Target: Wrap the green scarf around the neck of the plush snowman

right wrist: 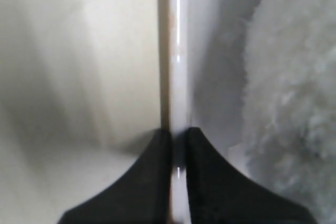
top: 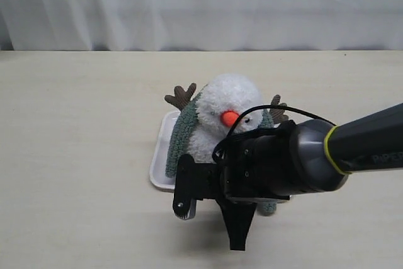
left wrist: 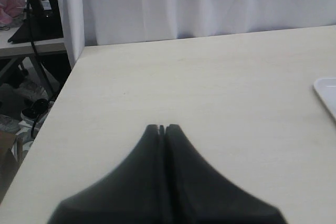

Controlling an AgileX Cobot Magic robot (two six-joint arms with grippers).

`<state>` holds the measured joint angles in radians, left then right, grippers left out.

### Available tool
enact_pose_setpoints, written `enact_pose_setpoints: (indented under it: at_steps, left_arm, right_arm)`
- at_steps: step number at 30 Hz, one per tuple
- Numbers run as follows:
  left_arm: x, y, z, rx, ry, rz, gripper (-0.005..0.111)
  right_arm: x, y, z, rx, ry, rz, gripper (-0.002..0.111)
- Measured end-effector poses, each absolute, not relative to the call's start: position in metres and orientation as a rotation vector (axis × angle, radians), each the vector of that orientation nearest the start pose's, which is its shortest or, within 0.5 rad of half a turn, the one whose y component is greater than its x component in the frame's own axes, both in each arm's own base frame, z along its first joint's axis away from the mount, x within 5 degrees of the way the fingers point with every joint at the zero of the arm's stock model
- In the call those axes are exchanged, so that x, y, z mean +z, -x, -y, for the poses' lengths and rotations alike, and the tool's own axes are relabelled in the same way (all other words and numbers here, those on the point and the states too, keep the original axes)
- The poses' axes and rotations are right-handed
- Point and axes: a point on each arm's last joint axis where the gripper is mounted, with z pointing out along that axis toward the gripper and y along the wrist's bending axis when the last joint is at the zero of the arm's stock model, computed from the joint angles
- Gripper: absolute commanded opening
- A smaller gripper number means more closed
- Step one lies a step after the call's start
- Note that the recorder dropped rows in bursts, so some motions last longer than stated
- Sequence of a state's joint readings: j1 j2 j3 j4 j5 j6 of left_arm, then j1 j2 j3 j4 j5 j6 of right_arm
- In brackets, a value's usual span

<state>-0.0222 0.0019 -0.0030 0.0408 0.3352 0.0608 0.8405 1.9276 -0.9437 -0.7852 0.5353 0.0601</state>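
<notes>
The plush snowman point(top: 230, 102) sits on a white tray point(top: 162, 155), orange nose facing front. The green scarf point(top: 182, 133) lies over its neck; one end hangs down its left side, and the other end shows below my right arm. My right gripper point(top: 184, 203) is at the tray's front edge. In the right wrist view its jaws point(right wrist: 178, 137) are shut on the tray's rim point(right wrist: 177, 66), with white fluff point(right wrist: 294, 103) just beside. My left gripper point(left wrist: 161, 128) is shut and holds nothing. It is over bare table, away from the tray's corner point(left wrist: 328, 93).
The right arm point(top: 352, 149) crosses in front of the snowman's body and hides it. A white curtain point(top: 201, 4) hangs behind the table. In the left wrist view the table's side edge point(left wrist: 58, 95) drops off to clutter on the floor.
</notes>
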Motion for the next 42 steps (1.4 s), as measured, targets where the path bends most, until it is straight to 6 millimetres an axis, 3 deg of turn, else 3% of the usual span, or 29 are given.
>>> enact_pose_setpoints:
  at_steps: [6, 17, 24, 34, 39, 42]
  left_arm:
    - [0.184, -0.054, 0.000, 0.067, -0.101, -1.815, 0.000]
    - [0.184, -0.054, 0.000, 0.067, -0.101, -1.815, 0.000]
    - [0.184, -0.054, 0.000, 0.067, -0.101, -1.815, 0.000]
    - [0.184, -0.054, 0.000, 0.067, -0.101, -1.815, 0.000]
    - [0.184, -0.054, 0.000, 0.067, -0.101, -1.815, 0.000]
    - [0.184, -0.054, 0.000, 0.067, -0.101, -1.815, 0.000]
  right_arm:
    - [0.110, -0.247, -0.226, -0.484, 1.870, -2.045, 0.005]
    - [0.112, -0.247, -0.225, -0.509, 1.875, -2.042, 0.045]
    - [0.122, -0.246, -0.221, -0.524, 1.829, -2.085, 0.046]
    - [0.141, -0.233, -0.219, -0.389, 1.700, -2.253, 0.046]
    - [0.152, -0.217, -0.231, -0.300, 1.683, -2.237, 0.046]
    - [0.160, -0.210, -0.242, -0.176, 1.565, -2.245, 0.046]
